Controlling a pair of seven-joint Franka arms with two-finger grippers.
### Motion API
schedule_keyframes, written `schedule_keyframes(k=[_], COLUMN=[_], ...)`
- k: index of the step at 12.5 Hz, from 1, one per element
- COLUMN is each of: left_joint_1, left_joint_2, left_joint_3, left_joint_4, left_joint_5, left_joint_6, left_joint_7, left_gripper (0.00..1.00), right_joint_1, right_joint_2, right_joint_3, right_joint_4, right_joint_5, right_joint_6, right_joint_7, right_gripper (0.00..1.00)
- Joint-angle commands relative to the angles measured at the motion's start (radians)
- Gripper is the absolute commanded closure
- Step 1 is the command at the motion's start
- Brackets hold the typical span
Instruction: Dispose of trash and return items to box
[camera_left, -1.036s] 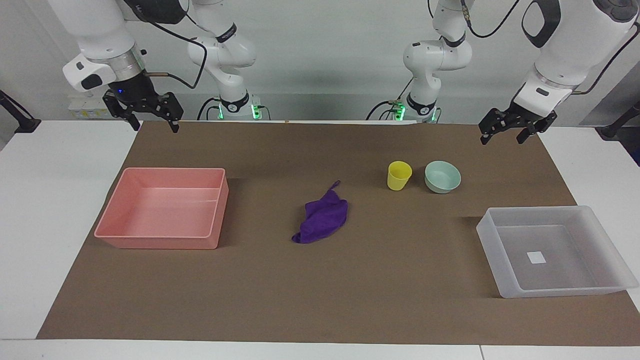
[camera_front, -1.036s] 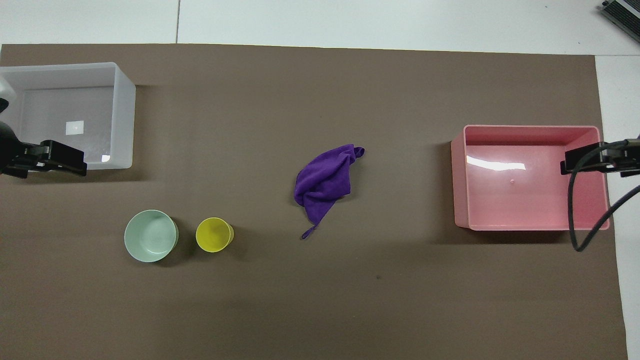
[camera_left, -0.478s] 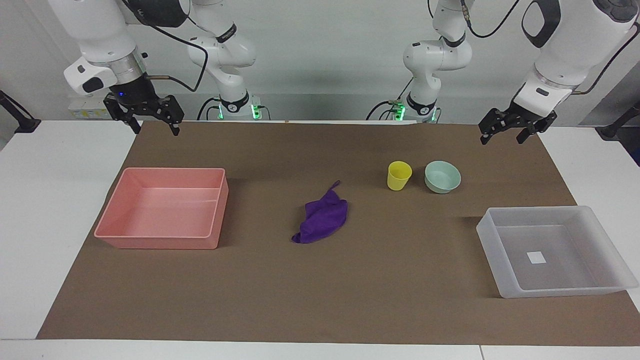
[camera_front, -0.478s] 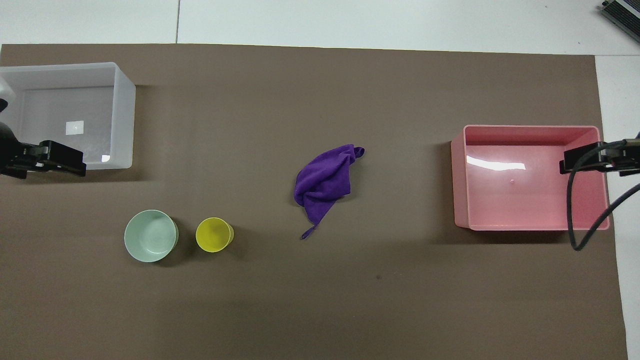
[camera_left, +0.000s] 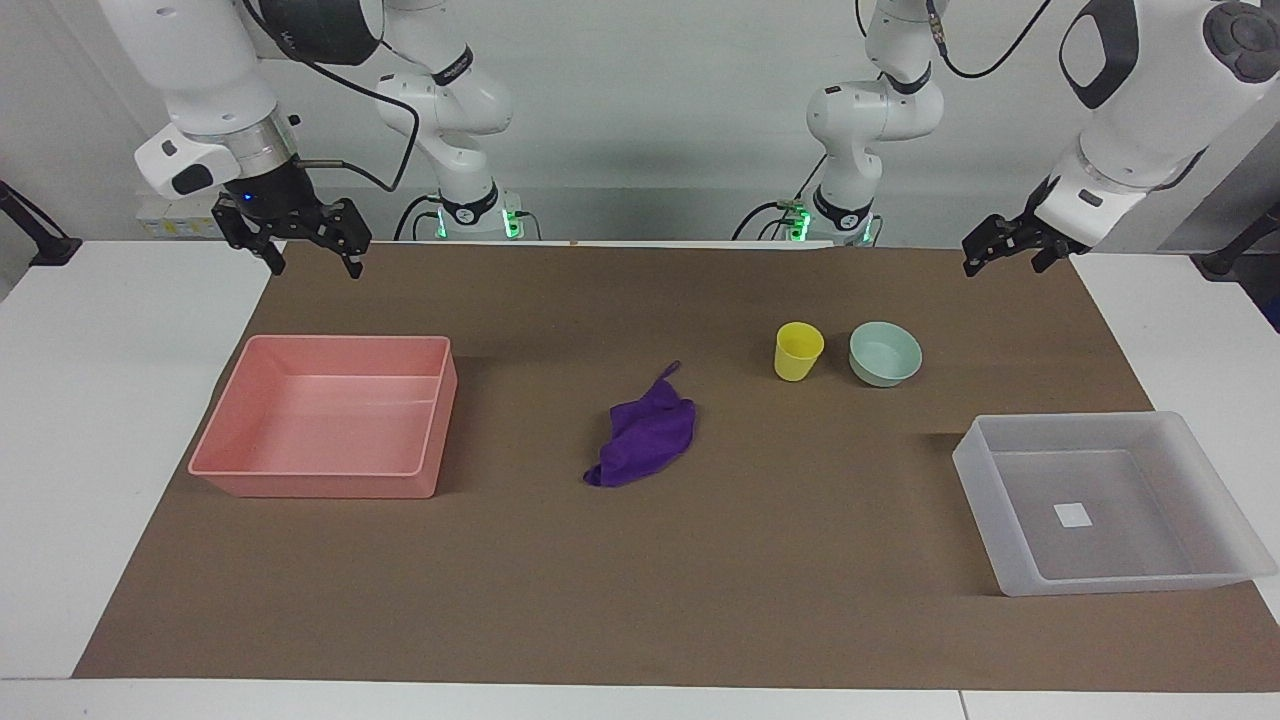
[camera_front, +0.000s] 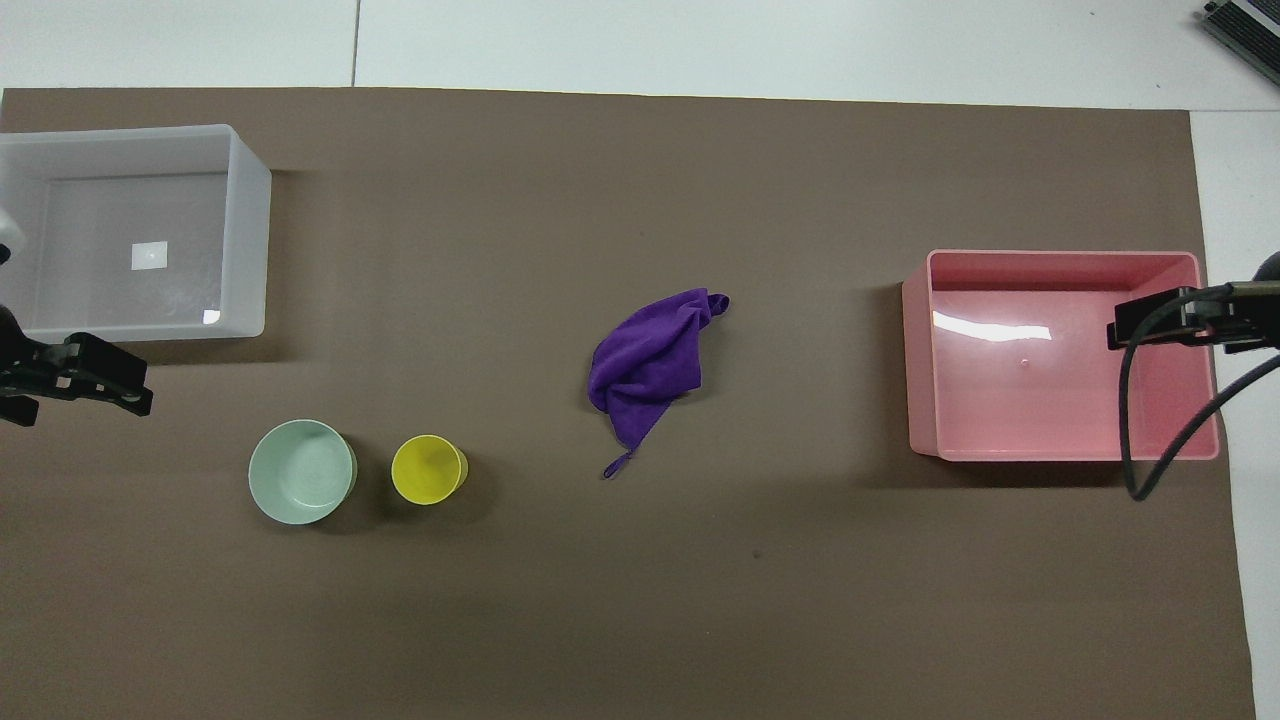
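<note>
The purple rag (camera_left: 645, 440) lies crumpled in the middle of the brown mat, also in the overhead view (camera_front: 650, 365). The yellow cup (camera_left: 798, 351) (camera_front: 428, 469) and the mint-green bowl (camera_left: 885, 353) (camera_front: 302, 471) stand upright side by side, toward the left arm's end. The translucent box (camera_left: 975, 470) (camera_front: 250, 230) holds nothing and sits farther from the robots than the bowl. My left gripper (camera_left: 1003, 265) (camera_front: 100, 385) is open and empty, raised over the mat's edge. My right gripper (camera_left: 312, 258) (camera_front: 1130, 330) is open and empty, raised by the pink tray.
A pink tray (camera_left: 440, 400) (camera_front: 915, 360) with nothing in it sits toward the right arm's end of the table. The brown mat (camera_left: 700, 560) covers most of the white table. A black cable hangs from the right wrist over the tray (camera_front: 1135, 440).
The left gripper has drawn back toward the robots, off the box's corner. The right gripper has hardly moved. Nothing on the mat has moved.
</note>
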Motion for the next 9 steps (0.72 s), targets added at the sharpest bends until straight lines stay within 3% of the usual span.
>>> schedule_keyframes(k=[1,4,6,9], left_joint_1=[0.014,0.014,0.031,0.031], left_joint_2=[-0.025,-0.082,-0.088,-0.093], left_joint_3=[-0.004,-0.004,-0.004,-0.004], left_joint_4=[-0.143,-0.365,-0.485,-0.657], left_joint_5=[-0.030,-0.039,-0.041,-0.042], left_joint_6=[0.087,0.293,0.408,0.621], left_joint_7=[0.043,0.116,0.164,0.166], left_gripper=[0.00,0.00,0.00,0.00], right_joint_1=[0.023,0.093,0.173,0.282], right_joint_2=[-0.024,0.000,0.017,0.126], right_joint_3=[0.010,0.011,0.011,0.011], right_joint_4=[-0.044,-0.070,-0.134,-0.162], right_joint_5=[0.004,0.004,0.009,0.024], right_joint_6=[0.039,0.111,0.229,0.393], right_joint_7=[0.020,0.114,0.212,0.346], right_gripper=[0.00,0.00,0.00,0.00])
